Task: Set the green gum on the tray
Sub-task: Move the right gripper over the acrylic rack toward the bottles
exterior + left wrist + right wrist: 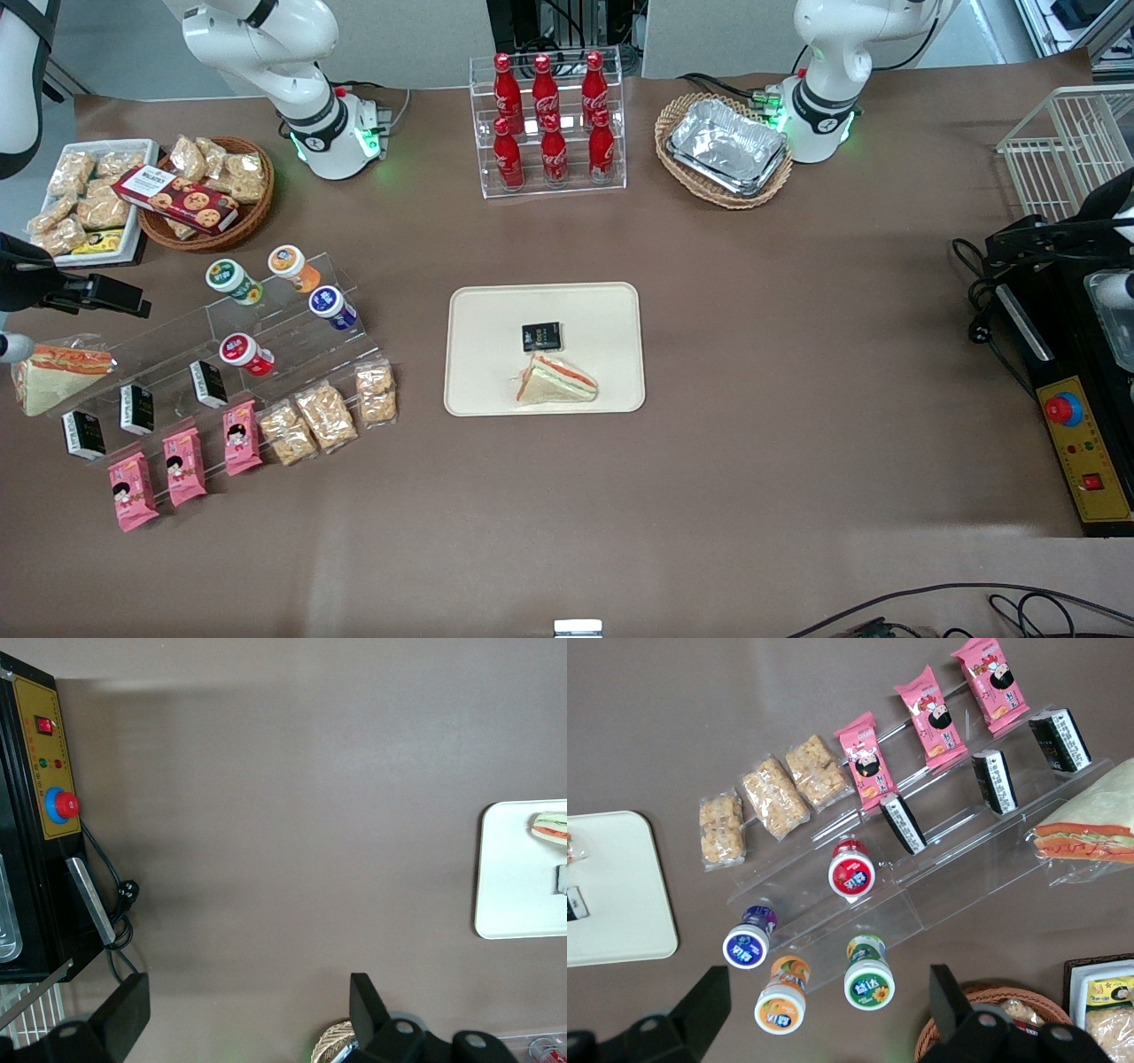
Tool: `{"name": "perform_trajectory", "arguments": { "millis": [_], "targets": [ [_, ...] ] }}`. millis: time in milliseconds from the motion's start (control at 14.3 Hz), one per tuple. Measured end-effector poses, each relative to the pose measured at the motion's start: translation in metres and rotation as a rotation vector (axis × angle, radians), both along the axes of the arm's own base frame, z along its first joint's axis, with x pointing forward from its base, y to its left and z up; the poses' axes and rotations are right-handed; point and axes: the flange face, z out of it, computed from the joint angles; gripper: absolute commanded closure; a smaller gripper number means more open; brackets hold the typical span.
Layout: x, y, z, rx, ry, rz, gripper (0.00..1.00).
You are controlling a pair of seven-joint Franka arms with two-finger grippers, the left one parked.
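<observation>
Green gum on the acrylic steps, tray apart at mid-bench.

The green gum (869, 982) lies beside the orange-lidded bottle (780, 1008); the gripper (824, 1010) hangs above them, jaws spread (gripping nothing). The tray (496, 390) carries a sandwich (556, 381).

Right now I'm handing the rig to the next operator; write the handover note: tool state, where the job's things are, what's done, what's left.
Tool: open, holding nothing, hovering above the clear stepped display stand at the working arm's end of the table.
Green gum: on the stand's top step, beside the orange-lidded bottle, untouched.
Tray: mid-table, already carrying a wrapped sandwich and a small black packet; bare room remains on it.
Done: approach only.
Left: descend, grasp the green gum, carry it over, set it on the tray.
</observation>
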Motion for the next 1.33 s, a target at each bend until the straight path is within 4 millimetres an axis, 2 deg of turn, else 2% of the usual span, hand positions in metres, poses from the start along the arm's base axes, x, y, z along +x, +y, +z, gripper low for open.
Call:
{"name": "perform_trajectory", "arguments": {
  "millis": [699,1049,1329],
  "targets": [
    [-0.001,0.001,0.003,0.002,0.001,0.001,0.00],
    [-0.013,0.005,0.005,0.011,0.068,0.009,0.00],
    [-0.023,0.015,0.018,0.014,0.063,0.017,0.00]
  ]
}}
